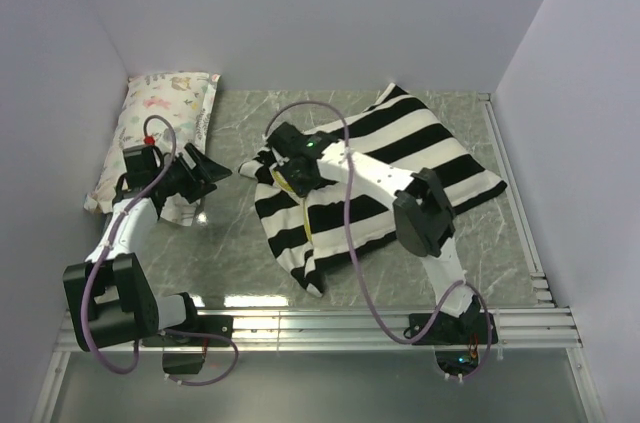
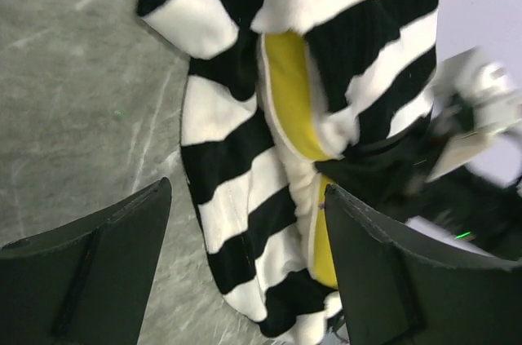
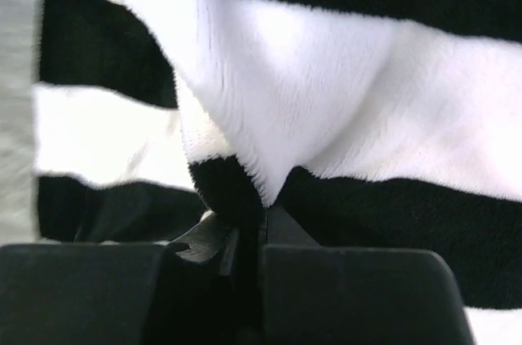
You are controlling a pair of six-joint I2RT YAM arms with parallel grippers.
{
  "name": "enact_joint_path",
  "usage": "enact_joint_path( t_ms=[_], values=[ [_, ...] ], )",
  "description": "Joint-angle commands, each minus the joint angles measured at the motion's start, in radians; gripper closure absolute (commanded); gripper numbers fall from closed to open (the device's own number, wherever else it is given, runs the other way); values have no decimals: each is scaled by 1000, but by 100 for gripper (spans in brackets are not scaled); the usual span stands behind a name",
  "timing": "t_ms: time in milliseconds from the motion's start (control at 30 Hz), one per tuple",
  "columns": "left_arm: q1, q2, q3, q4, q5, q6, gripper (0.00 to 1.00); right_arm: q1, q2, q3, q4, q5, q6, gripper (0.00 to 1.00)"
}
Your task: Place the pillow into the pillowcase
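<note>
The black-and-white striped pillowcase [image 1: 400,168] lies across the middle of the table. The pillow is not in it yet; the yellow inside [image 1: 303,218] and a little cream show at the case's open left end, also in the left wrist view [image 2: 289,92]. My right gripper [image 1: 290,168] is shut on a fold of the pillowcase [image 3: 245,149] at that open end. My left gripper [image 1: 205,175] is open and empty, a short way left of the opening, its fingers [image 2: 90,263] framing the case mouth [image 2: 236,190].
The floral-print pillow [image 1: 160,123] lies at the far left against the wall, behind my left arm. White walls close the left, back and right. A metal rail [image 1: 330,323] runs along the near edge.
</note>
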Motion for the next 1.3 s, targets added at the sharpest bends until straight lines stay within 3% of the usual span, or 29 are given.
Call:
enact_joint_path(
  t_ms=[0, 167, 367, 533, 733, 867, 1000, 1133, 1267],
  values=[
    [-55, -26, -12, 54, 35, 52, 19, -62, -191, -50, 83, -216, -1, 100],
    [-214, -28, -47, 114, -17, 16, 22, -146, -283, -107, 151, -448, 48, 100],
    [-394, 96, -21, 301, -83, -101, 26, -209, -312, -135, 214, -571, 144, 100],
    [-466, 205, -12, 543, -99, -256, 21, -240, -326, -150, 246, -695, 200, 100],
    [-577, 381, 72, 637, -174, -342, 24, -252, -360, -149, 286, -822, 242, 100],
    [-592, 443, 95, 685, -174, -398, 26, -255, -372, -135, 280, -820, 233, 100],
    [-562, 394, 62, 726, -128, -408, 26, -284, -378, -159, 282, -804, 236, 100],
    [-505, 244, 8, 644, -79, -334, 26, -330, -377, -167, 303, -838, 254, 100],
    [-491, 196, -38, 542, -102, -268, 26, -353, -372, -155, 338, -902, 272, 100]
  ],
)
